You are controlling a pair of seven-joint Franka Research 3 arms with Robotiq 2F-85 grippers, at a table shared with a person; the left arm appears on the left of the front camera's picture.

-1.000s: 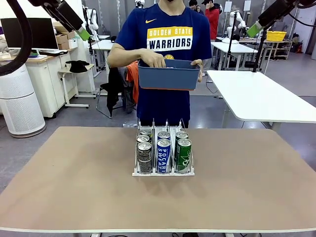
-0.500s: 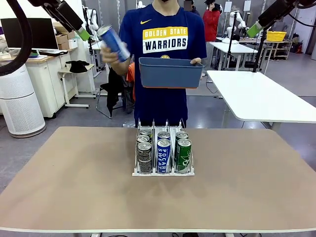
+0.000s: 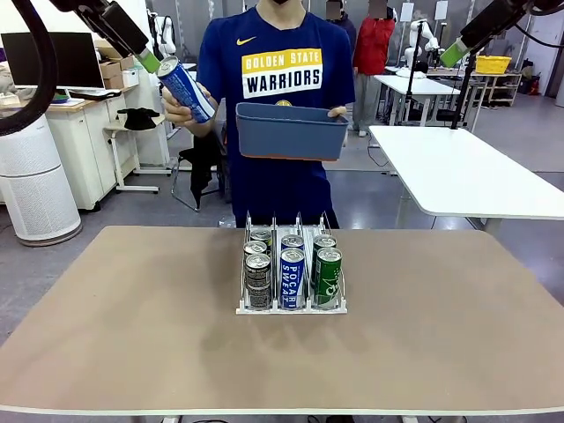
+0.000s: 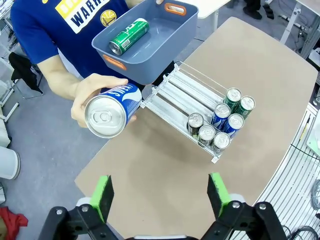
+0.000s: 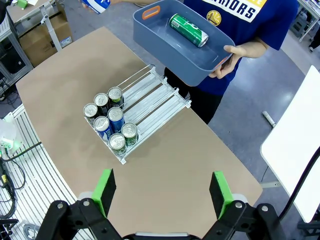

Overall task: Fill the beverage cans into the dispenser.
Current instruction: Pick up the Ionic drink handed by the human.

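Beverage cans (image 3: pixel 291 267) first: you've got seven standing upright in the dispenser (image 3: pixel 291 307), three in one lane and two in each of the others, bunched at your end of the rack, mid-table (image 3: pixel 123 335). The person across from you holds a blue can (image 3: pixel 183 88) up in one hand (image 4: pixel 86 92), long axis tilted, top aimed toward your left gripper (image 4: pixel 160 186). Their other hand (image 5: pixel 240 52) carries a blue-grey tub (image 3: pixel 291 137) up beyond the rack's far end, with a green can (image 4: pixel 129 36) lying on its side inside. The left gripper and right gripper (image 5: pixel 162 184) both hang high, fingers spread wide, gripping nothing.
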